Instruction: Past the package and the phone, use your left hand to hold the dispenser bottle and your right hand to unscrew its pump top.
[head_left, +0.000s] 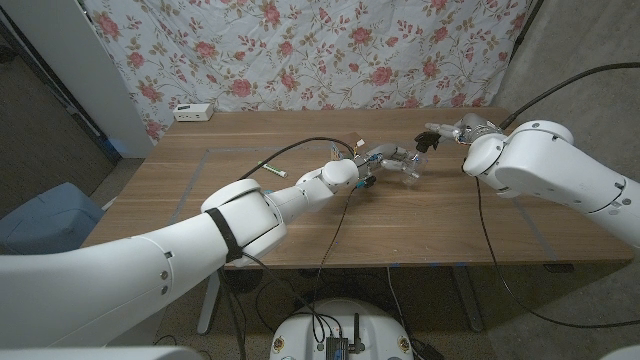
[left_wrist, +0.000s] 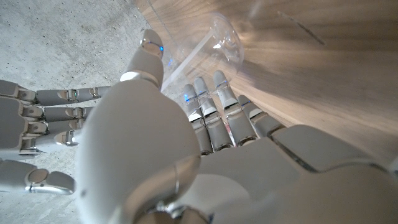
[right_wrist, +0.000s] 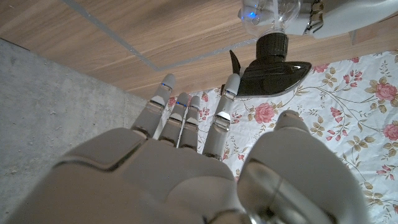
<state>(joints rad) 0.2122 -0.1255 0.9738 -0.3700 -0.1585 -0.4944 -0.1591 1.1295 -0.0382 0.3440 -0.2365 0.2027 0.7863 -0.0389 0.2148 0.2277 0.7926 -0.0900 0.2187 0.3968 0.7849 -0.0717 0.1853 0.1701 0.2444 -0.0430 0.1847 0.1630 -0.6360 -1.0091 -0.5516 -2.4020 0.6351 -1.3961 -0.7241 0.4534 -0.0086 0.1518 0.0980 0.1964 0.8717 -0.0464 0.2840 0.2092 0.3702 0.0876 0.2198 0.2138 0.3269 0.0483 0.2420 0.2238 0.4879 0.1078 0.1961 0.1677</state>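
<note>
Slippage worries me: left hand (head_left: 385, 160) grips the clear bottle (head_left: 408, 172) (slick plastic); right hand (head_left: 447, 132), fingers apart, hovers beside its pump top (right_wrist: 273, 64).

The right hand (right_wrist: 186, 168) is open, with its fingers (right_wrist: 186, 121) spread near the black pump (right_wrist: 268, 68) and not touching it. The left hand (right_wrist: 339, 15) holds the clear bottle (right_wrist: 267, 14). Behind are the tabletop (right_wrist: 124, 43) and a flower cloth (right_wrist: 348, 106).

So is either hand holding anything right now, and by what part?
The left hand grips the clear dispenser bottle around its body. The right hand is open, short of the black pump top, holding nothing.
</note>
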